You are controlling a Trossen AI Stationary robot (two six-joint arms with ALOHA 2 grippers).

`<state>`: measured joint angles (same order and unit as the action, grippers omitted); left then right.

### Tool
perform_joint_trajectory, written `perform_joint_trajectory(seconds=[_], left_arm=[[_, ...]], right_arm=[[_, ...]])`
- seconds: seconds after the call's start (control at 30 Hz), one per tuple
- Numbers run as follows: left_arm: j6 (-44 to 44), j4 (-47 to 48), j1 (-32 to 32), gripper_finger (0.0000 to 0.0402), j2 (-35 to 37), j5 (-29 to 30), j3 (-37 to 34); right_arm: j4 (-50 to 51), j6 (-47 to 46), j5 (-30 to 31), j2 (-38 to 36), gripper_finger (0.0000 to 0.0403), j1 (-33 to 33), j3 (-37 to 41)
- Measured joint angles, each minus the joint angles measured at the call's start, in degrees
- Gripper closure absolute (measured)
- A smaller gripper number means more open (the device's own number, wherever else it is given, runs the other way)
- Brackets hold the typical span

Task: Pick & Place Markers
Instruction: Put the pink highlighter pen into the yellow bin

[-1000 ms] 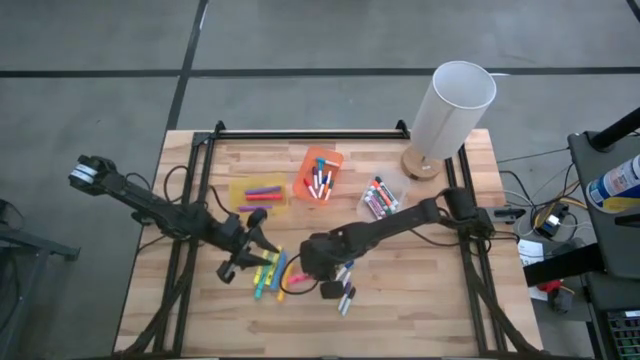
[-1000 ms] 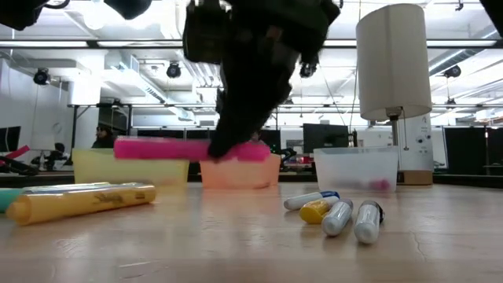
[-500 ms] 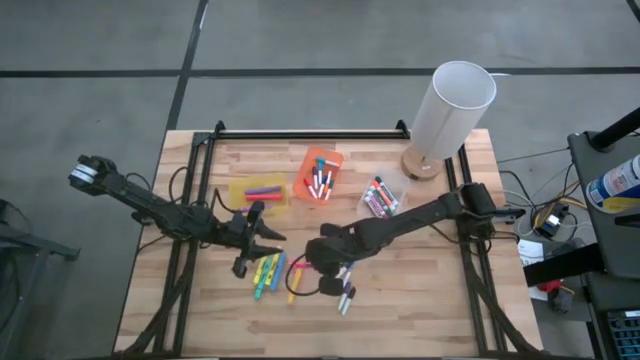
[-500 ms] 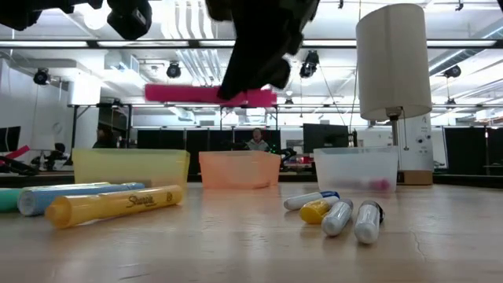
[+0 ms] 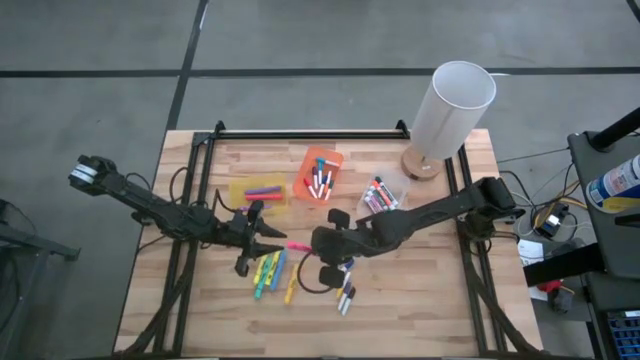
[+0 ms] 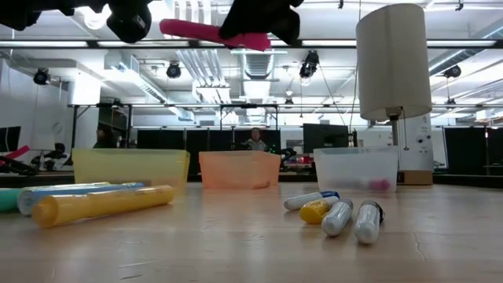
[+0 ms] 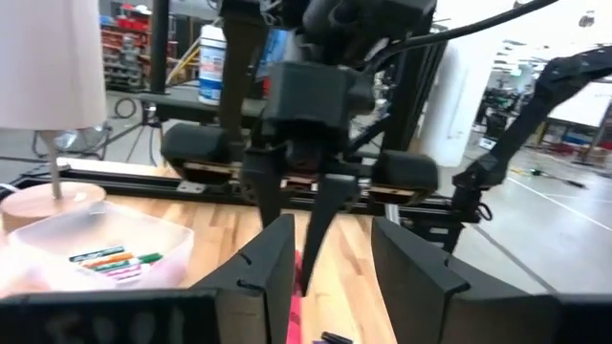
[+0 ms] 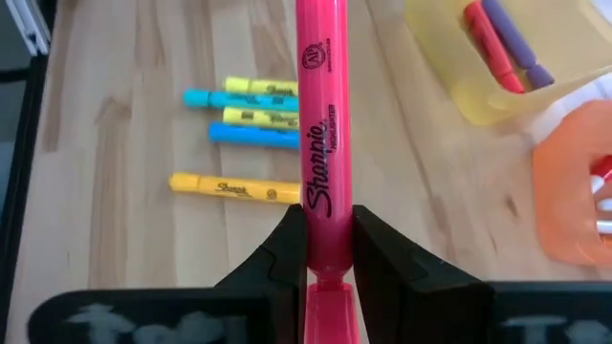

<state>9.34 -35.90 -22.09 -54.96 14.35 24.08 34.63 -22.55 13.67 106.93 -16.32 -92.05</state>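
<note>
My right gripper is shut on a pink marker, well above the table's middle; the marker also shows in the right wrist view and the low view. My left gripper is open and empty just left of it, with its fingers facing the right gripper. Yellow, blue and green markers lie flat on the wood below, and a yellow one beside them. Dark and white markers lie nearer the front. My right gripper pinches the pink marker between its two fingers, on the barrel close to one end. Most of the marker sticks out ahead of the fingertips toward the table's left. It is lifted clear of the table, and its free end is tilted slightly up.
A yellow bin, an orange bin and a clear bin, each holding markers, stand in a row toward the far side. A white lamp stands at the far right. Bare wood shows along the near edge.
My right gripper has risen with the pink marker and gone a little toward the far edge. The marker was low over the table and is now high above it, with its free end tipped up. My left gripper has shifted slightly toward the far edge and right.
</note>
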Motion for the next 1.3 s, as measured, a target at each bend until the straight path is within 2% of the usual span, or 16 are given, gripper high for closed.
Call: perform_joint_trajectory(seconds=[0.23,0.73,1.3], left_arm=[[-0.04,0.49,0.02,0.0266,-0.60,3.76,0.00],[-0.04,1.00,0.02,0.0267,-0.98,3.75,0.00],[2.08,-0.07,0.07,0.0267,-0.98,3.10,0.00]], right_arm=[[-1.60,0.10,0.05,-0.06,0.0351,-0.02,-0.25],[-1.92,3.34,2.95,-0.47,0.0351,0.07,-6.08],[-2.52,4.13,4.51,-0.41,0.0351,0.46,-5.60]])
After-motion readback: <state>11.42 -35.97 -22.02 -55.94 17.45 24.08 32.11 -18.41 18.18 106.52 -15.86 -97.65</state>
